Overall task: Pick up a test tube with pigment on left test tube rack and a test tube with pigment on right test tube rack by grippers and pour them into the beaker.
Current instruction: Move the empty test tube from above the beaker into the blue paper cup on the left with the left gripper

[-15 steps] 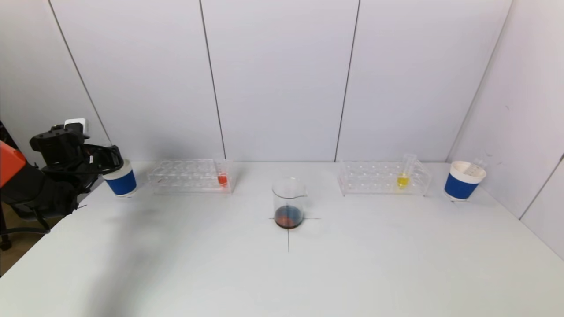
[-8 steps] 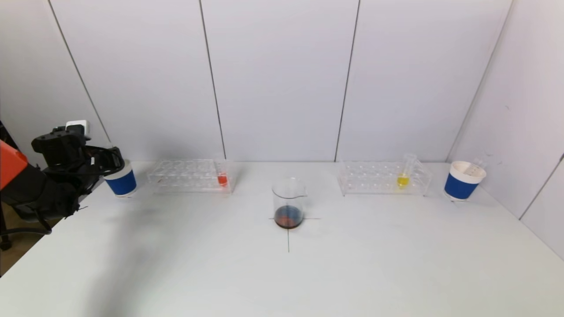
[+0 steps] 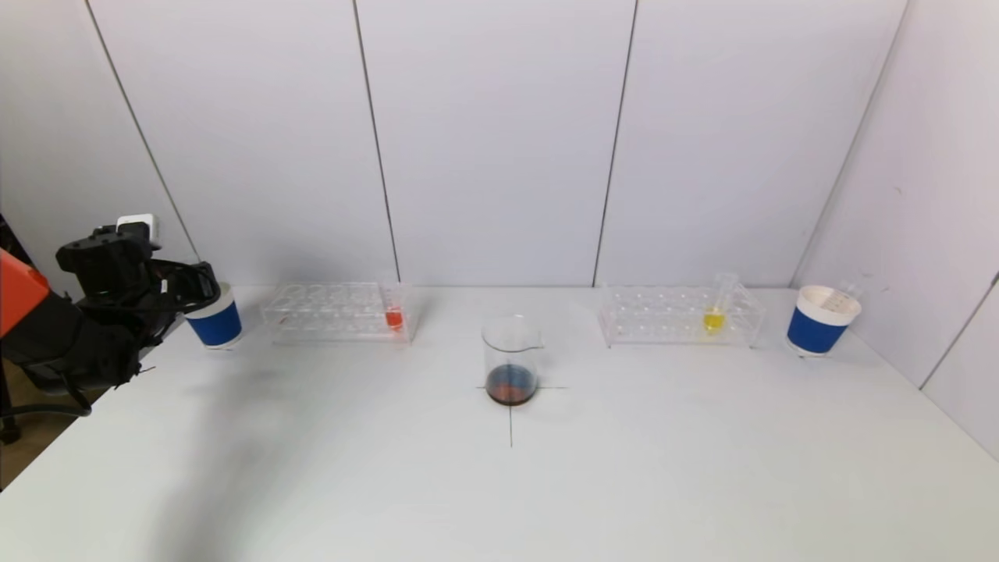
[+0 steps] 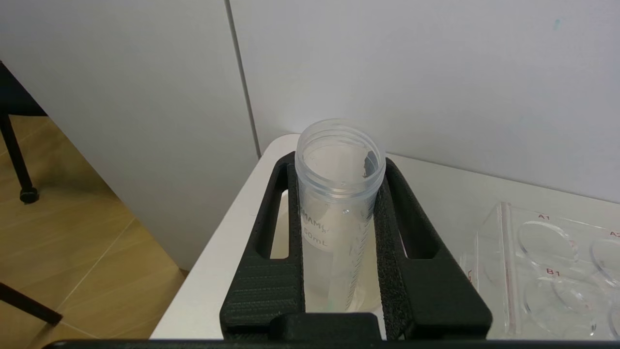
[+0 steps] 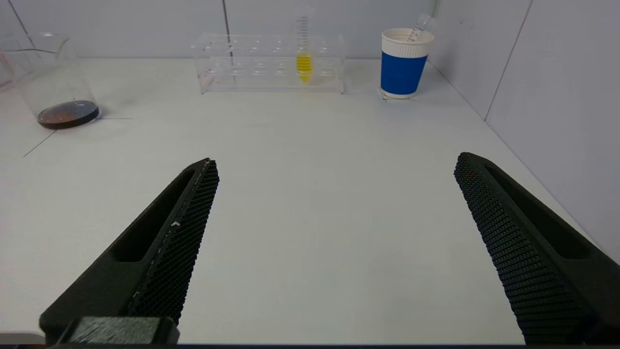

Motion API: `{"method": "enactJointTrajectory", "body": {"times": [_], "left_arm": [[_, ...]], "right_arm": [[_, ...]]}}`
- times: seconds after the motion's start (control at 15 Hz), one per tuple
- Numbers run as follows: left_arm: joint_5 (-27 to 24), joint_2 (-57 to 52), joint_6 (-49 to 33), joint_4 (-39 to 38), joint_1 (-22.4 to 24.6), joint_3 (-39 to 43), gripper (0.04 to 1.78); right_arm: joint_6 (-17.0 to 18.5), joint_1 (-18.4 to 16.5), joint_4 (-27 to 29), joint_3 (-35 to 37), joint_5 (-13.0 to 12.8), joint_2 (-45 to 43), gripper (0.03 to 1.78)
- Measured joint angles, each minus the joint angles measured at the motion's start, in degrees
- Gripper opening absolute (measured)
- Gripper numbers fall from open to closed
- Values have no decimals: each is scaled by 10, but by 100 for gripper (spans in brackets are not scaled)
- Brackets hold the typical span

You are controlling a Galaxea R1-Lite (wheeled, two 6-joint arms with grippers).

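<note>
My left gripper (image 3: 197, 287) is at the far left of the table, over the left blue paper cup (image 3: 215, 321). It is shut on a clear, empty test tube (image 4: 339, 203) whose lower end reaches into that cup. A test tube with red pigment (image 3: 394, 316) stands in the left rack (image 3: 328, 312). A test tube with yellow pigment (image 3: 714, 316) stands in the right rack (image 3: 671, 316). The glass beaker (image 3: 511, 359) stands at the table's middle with dark liquid at its bottom. My right gripper (image 5: 336, 160) is outside the head view, open and empty, well above the near right of the table.
A second blue cup (image 3: 819, 321) with an empty tube in it stands at the far right beside the side wall. A black cross marks the table under the beaker. The table's left edge drops off beside the left cup.
The left gripper has sunk very slightly at the left cup, still holding the empty tube. Nothing else has moved.
</note>
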Motion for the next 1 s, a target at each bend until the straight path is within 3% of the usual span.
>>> {"method": "enactJointTrajectory", "body": {"times": [0.33,0.53,1.0], "left_arm": [[0,7,0,-20,0,0,44],[0,9,1,-22,0,0,59],[-1,10,1,-23,0,4,157]], "right_arm": [[0,0,0,0,0,0,177],[0,0,0,0,0,0,177],[0,0,0,0,0,0,177]]}}
